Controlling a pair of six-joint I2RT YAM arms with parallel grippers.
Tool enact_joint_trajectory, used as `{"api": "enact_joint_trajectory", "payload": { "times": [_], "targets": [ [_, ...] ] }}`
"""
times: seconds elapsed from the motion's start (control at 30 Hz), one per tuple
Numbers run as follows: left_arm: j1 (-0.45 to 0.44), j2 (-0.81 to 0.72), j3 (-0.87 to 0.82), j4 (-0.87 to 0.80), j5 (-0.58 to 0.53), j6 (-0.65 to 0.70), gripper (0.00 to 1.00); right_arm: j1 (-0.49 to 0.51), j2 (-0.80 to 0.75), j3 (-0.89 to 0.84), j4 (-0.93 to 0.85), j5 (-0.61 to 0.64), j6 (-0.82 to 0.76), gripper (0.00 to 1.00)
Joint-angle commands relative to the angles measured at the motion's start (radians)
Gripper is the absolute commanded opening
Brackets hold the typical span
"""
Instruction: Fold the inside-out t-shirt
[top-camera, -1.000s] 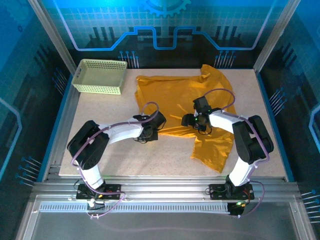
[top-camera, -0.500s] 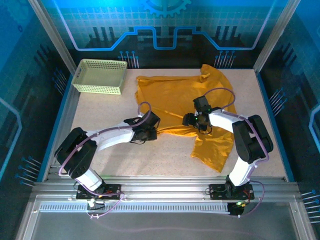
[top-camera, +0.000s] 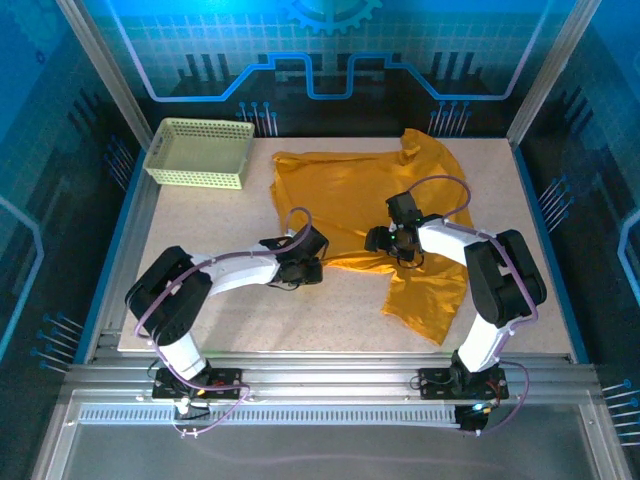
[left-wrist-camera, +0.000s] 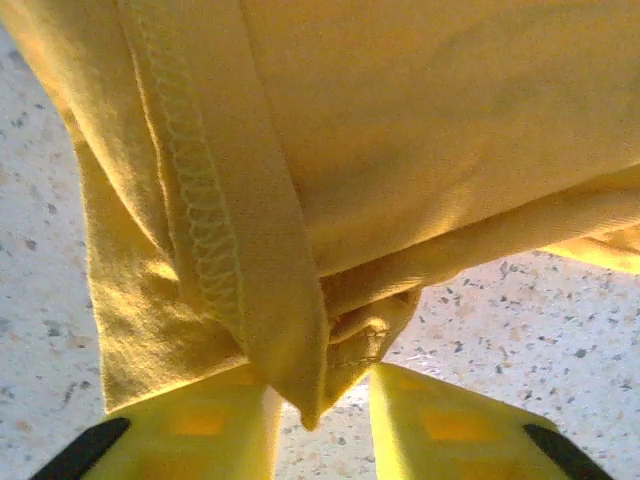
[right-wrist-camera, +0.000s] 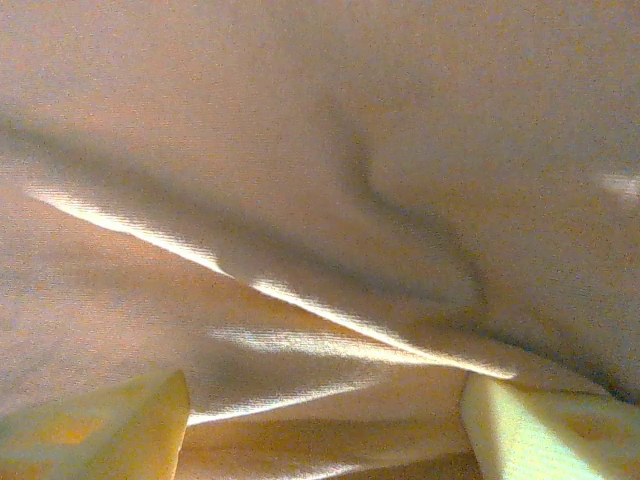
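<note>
Top view and both wrist views. The inside-out t-shirt (top-camera: 350, 195) lies spread but rumpled on the worktop (top-camera: 220, 220), beside the mesh basket (top-camera: 200, 150) and reaching nearer the arm bases than the basket does, with one flap trailing farthest from it.

The left pincer (top-camera: 305, 266) sits at the shirt's hem edge, on the side toward the basket. Over the last half second it has slid slightly away from the basket along that hem, and its elbow has swung back inward. In the left wrist view its fingers (left-wrist-camera: 210, 425) stand apart, with a bunched fold of stitched hem hanging into the gap and bare worktop showing beside it; nothing is clamped yet.

The right pincer (top-camera: 392, 245), farther from the basket, has not moved. Its fingers (right-wrist-camera: 110, 425) are spread wide with creased cloth across the space between them.

The shirt's outline is unchanged, so no fold has begun. The shift reads as lining up a hem grasp, with closing on the bunched fold the likely next need.
</note>
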Motion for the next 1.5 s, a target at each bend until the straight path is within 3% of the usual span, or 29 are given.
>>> {"api": "enact_joint_trajectory", "payload": {
  "times": [0.0,0.17,0.3,0.63,0.87,1.07,1.13,1.27,1.4,1.47],
  "targets": [
    [-0.003,0.015,0.040,-0.037,-0.045,-0.005,0.20,-0.008,0.017,-0.022,-0.067,0.053,0.004,0.75],
    [0.010,0.009,0.039,-0.036,-0.081,0.007,0.12,-0.008,0.016,-0.024,-0.064,0.059,0.015,0.75],
    [0.023,-0.013,0.027,-0.032,-0.080,0.014,0.00,-0.008,0.016,-0.024,-0.062,0.062,0.021,0.75],
    [0.034,-0.396,-0.116,-0.162,-0.208,0.071,0.00,-0.037,0.039,0.025,-0.107,0.064,0.098,0.73],
    [0.194,-0.551,-0.292,-0.168,-0.149,0.068,0.00,-0.092,0.021,0.045,-0.118,0.085,0.111,0.73],
    [0.233,-0.517,-0.284,-0.139,-0.197,0.084,0.00,-0.118,-0.021,0.045,-0.117,0.074,0.043,0.73],
    [0.240,-0.496,-0.270,-0.088,-0.154,0.106,0.00,-0.116,-0.067,0.047,-0.127,0.043,-0.007,0.74],
    [0.239,-0.419,-0.212,-0.060,-0.104,0.119,0.00,-0.062,-0.171,0.048,-0.275,0.162,-0.027,0.77],
    [0.253,-0.358,-0.168,-0.086,-0.207,0.100,0.00,-0.034,-0.234,-0.035,-0.347,0.185,0.024,0.77],
    [0.299,-0.339,-0.157,-0.075,-0.199,0.080,0.00,-0.023,-0.237,-0.080,-0.336,0.164,0.048,0.77]
  ]
}}
